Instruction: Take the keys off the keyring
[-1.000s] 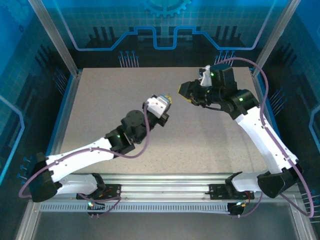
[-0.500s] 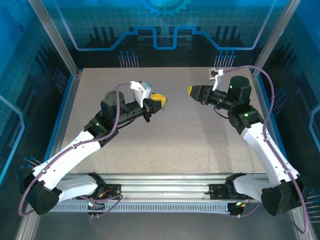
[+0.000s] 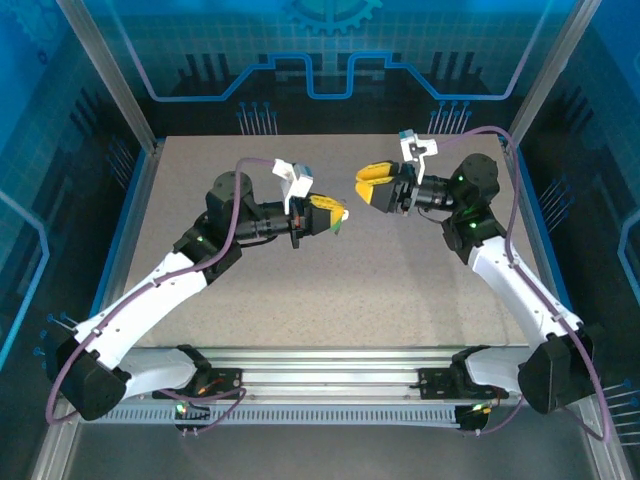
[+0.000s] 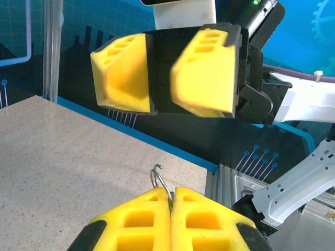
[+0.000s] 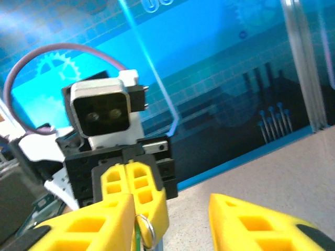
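- Since half a second ago, a narrower gap between the two arms above the speckled beige tabletop (image 3: 400,290): right gripper (image 3: 362,187) swung left and rolled, yellow fingers now spread where they were drawn together to a point; left gripper (image 3: 335,212) eased slightly right and nearer.
- Left gripper: yellow pads pressed fully together, clamped on the small flat bright-green plastic tag (image 3: 338,224). Green corner poking out just below the fingertips in the top view; only a thin green sliver in the seam between the pads in the left wrist view.
- Round wire loop of the tiny grey metal keyring (image 4: 158,181) standing up out of that same seam, tilted a little left, clear of the right fingers. Lower part hidden between the pads, so no telling how keyring and tag are joined.
- Right gripper: partly open, holding nothing, pointed left at the left gripper's tips, near them but apart.
- Both grippers held in the air over the middle-far part of the table, almost tip to tip, the left one slightly nearer; tag and keyring raised off the surface with it.
- From the right wrist: left gripper seen head-on between the spread fingers, loop at its closed tips just beside the left-hand finger; touching or not, impossible to tell.
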Controlling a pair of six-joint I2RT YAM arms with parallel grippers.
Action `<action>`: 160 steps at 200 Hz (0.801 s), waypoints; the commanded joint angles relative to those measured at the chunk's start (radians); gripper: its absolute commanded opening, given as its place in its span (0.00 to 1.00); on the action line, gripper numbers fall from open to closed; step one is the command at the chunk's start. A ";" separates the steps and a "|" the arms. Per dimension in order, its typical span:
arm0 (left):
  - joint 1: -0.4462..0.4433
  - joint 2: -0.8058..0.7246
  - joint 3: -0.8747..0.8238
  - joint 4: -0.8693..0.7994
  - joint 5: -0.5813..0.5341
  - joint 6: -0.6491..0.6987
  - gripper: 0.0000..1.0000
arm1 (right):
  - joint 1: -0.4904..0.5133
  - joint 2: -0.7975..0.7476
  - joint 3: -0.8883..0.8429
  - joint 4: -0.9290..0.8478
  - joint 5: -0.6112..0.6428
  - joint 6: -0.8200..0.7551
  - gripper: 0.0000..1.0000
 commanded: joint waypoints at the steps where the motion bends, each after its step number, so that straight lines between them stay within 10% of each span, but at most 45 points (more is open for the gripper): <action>1: 0.011 0.001 0.020 0.055 0.035 -0.015 0.00 | 0.024 0.010 0.026 0.060 -0.090 0.001 0.46; 160: 0.018 -0.003 -0.003 0.111 0.029 -0.040 0.00 | 0.079 0.083 0.048 0.179 -0.156 0.102 0.12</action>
